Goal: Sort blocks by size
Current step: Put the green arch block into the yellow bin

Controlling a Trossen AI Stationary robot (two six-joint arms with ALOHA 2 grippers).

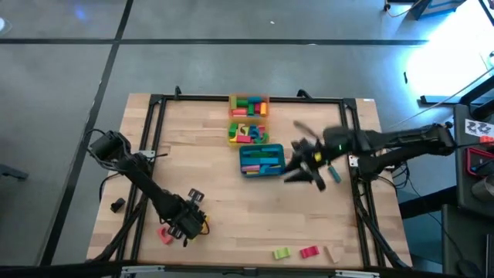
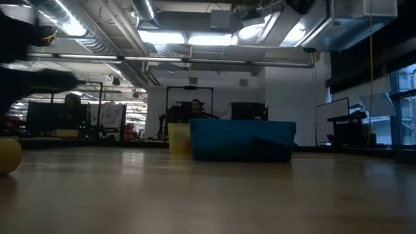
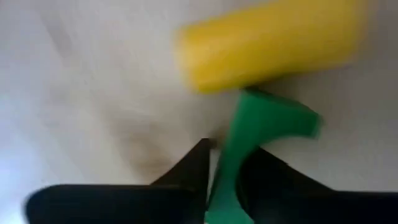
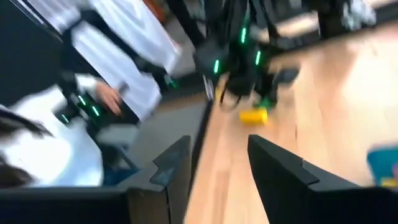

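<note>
My left gripper (image 1: 187, 224) is low over the table's near left part, shut on a green block (image 3: 273, 118). A yellow cylinder (image 3: 267, 40) lies on the table just beyond the green block; it also shows in the low view (image 2: 8, 156) and the right wrist view (image 4: 254, 116). A red block (image 1: 164, 234) lies beside the left gripper. My right gripper (image 1: 305, 164) is open and empty, right of the teal tray (image 1: 260, 160), which holds several blocks. Its fingers (image 4: 180, 155) stand apart. My left gripper pinches the green block between its two fingers (image 3: 193, 165), on the block's narrow near part (image 3: 227, 165). The block's wider far end sticks out past the fingertips, next to the yellow cylinder. Whether the block rests on the table, I cannot tell.
A yellow tray (image 1: 247, 133) and an orange tray (image 1: 248, 106) with blocks stand beyond the teal tray. A blue block (image 1: 333, 174) lies by the right gripper. Green (image 1: 281, 252), pink (image 1: 309, 252) and tan (image 1: 333, 253) blocks lie at the near edge. A person shows beyond the table (image 4: 124, 37).
</note>
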